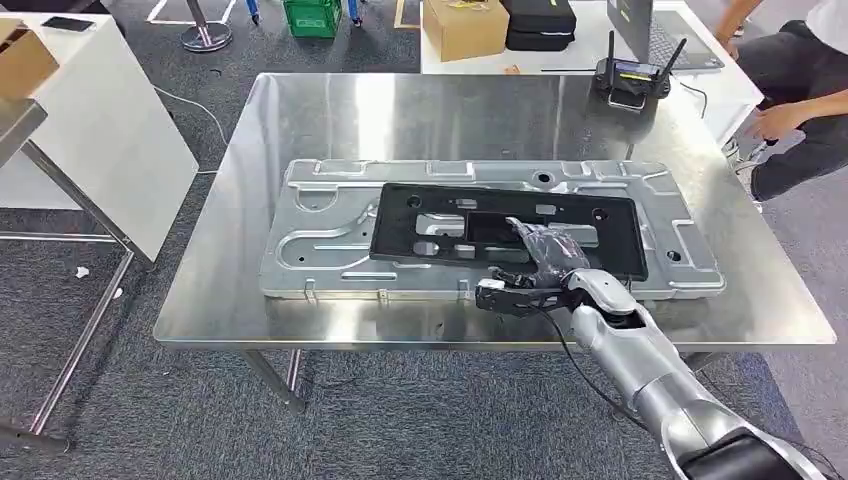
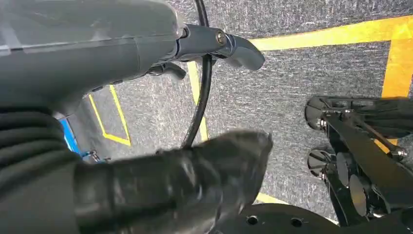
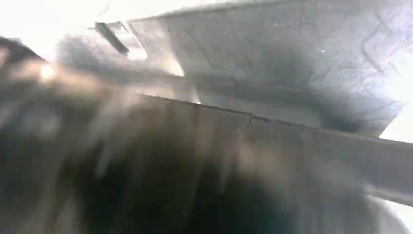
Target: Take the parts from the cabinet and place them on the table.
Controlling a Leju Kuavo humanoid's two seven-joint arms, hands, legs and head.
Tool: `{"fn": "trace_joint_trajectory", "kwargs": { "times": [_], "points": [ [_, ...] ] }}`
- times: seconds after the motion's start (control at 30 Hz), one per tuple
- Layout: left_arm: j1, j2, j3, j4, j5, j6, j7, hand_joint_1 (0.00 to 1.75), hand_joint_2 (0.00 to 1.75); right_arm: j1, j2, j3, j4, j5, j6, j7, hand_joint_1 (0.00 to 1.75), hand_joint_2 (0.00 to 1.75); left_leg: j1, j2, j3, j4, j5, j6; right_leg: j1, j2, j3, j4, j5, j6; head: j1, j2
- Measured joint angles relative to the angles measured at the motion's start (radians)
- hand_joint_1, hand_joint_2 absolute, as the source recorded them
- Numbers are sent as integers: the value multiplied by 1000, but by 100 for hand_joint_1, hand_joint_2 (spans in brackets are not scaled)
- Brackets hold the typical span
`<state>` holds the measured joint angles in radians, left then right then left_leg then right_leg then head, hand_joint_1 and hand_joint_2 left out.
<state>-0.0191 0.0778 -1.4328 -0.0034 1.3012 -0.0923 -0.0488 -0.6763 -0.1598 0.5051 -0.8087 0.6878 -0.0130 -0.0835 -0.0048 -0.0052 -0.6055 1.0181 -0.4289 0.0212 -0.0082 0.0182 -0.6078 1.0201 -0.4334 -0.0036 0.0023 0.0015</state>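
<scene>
A large stamped silver plate [image 1: 320, 250] lies flat on the steel table [image 1: 400, 110]. On top of it sits a black rectangular frame panel [image 1: 440, 225]. My right hand [image 1: 540, 270] is at the panel's near edge, its fingers stretched over the black surface and its thumb pointing left along the plate's near rim. I see no grip around the panel. The right wrist view is blurred, with grey metal [image 3: 292, 58] close in front. My left hand [image 2: 185, 175] hangs over grey carpet with yellow lines, its thumb [image 2: 234, 46] apart from the fingers and holding nothing.
At the table's far right corner stands a black remote controller [image 1: 630, 78]. Behind it, a white desk carries a cardboard box [image 1: 465, 25] and a black case. A person [image 1: 800, 90] crouches at the far right. Another white table [image 1: 90, 120] stands to the left.
</scene>
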Motion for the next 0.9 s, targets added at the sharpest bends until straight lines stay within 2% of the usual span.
{"fn": "trace_joint_trajectory", "kwargs": {
  "times": [0.17,0.2,0.23,0.27,0.3,0.33,0.37,0.4,0.43,0.47,0.53,0.57,0.6,0.7,0.73,0.77,0.8,0.87,0.9],
  "points": [
    [1,0,3,0,0,0,0,0,0,1,0,0,-2,11,3,0,0,0,-2,0,-2,2,-1,8,-2,0,0,-1,2,8,0,0],
    [1,0,3,0,0,0,0,0,0,1,0,0,-3,12,3,0,0,0,-1,0,0,-7,3,13,-1,0,1,-4,4,12,0,0],
    [1,-1,4,0,0,1,-1,0,0,1,0,-1,-3,14,2,0,0,0,12,7,8,-24,15,22,0,-3,0,3,-5,15,0,0],
    [1,-2,4,0,0,1,-1,0,0,0,0,-2,-3,14,3,0,0,0,10,10,11,-31,18,28,0,-7,-12,33,-36,17,2,0],
    [1,-2,4,0,0,1,-1,0,0,0,0,-2,-3,14,2,-1,0,0,10,11,10,-32,20,31,-1,-8,-37,92,-79,19,1,0],
    [2,-2,5,0,0,1,-1,0,0,3,0,-2,-3,16,3,-1,0,0,10,13,9,-31,20,31,-5,-8,-73,176,-122,23,2,0],
    [2,-2,5,0,0,1,-1,0,0,6,0,-3,-3,17,3,-1,0,0,10,14,7,-31,20,31,-7,-8,-106,253,-155,27,1,0],
    [3,-2,5,0,0,1,-1,0,0,9,0,-3,-3,17,3,-1,0,0,10,15,6,-30,20,31,-9,-8,-130,305,-166,30,1,0],
    [3,-2,5,0,0,1,-1,0,0,10,0,-3,-3,17,3,-1,0,0,12,16,6,-29,19,30,-14,-10,-126,304,-150,33,1,0],
    [3,-3,5,0,0,1,-1,0,0,11,0,-3,-3,17,3,-4,0,0,14,16,6,-26,17,26,-19,-13,-96,249,-110,37,1,0],
    [3,-4,5,0,0,1,-1,0,0,8,0,-3,-4,17,3,-6,0,0,19,16,5,-13,9,13,-30,-24,9,62,-30,46,1,0],
    [4,-3,5,0,0,1,-1,0,0,8,0,-3,-5,17,2,-8,0,0,19,16,3,-7,5,5,-28,-31,35,12,-53,48,2,0],
    [4,-3,5,0,0,2,-1,0,0,8,1,-3,-6,17,2,-10,0,0,16,14,3,-4,9,-4,-16,-20,31,25,-29,33,0,0],
    [5,-5,6,0,0,3,-1,0,0,3,3,-4,-6,19,2,-10,0,0,18,13,1,-2,18,-22,-13,-18,25,21,-33,14,1,0],
    [6,-6,6,0,0,3,-1,0,0,2,4,-4,-6,21,2,-10,0,0,20,12,-2,0,13,-27,-19,-19,24,11,-25,3,0,0],
    [6,-6,7,0,0,3,-1,0,0,0,5,-4,-6,21,2,-11,0,0,23,10,-14,21,-17,-29,-17,-20,20,9,-19,-8,0,0],
    [7,-8,7,0,0,5,-1,0,0,-2,6,-4,-6,21,2,-11,0,0,25,10,-34,78,-68,-32,-16,-21,12,8,-12,-19,0,0],
    [6,-8,10,0,0,7,-2,0,0,-2,7,-4,-6,23,1,-11,0,0,25,10,-95,243,-158,-37,-9,-19,-6,8,-4,-27,0,0],
    [7,-8,12,0,0,7,-6,0,0,-2,7,-4,-6,24,-1,-12,0,0,25,10,-114,302,-177,-37,-5,-19,-14,9,-1,-29,0,0]
  ]
}}
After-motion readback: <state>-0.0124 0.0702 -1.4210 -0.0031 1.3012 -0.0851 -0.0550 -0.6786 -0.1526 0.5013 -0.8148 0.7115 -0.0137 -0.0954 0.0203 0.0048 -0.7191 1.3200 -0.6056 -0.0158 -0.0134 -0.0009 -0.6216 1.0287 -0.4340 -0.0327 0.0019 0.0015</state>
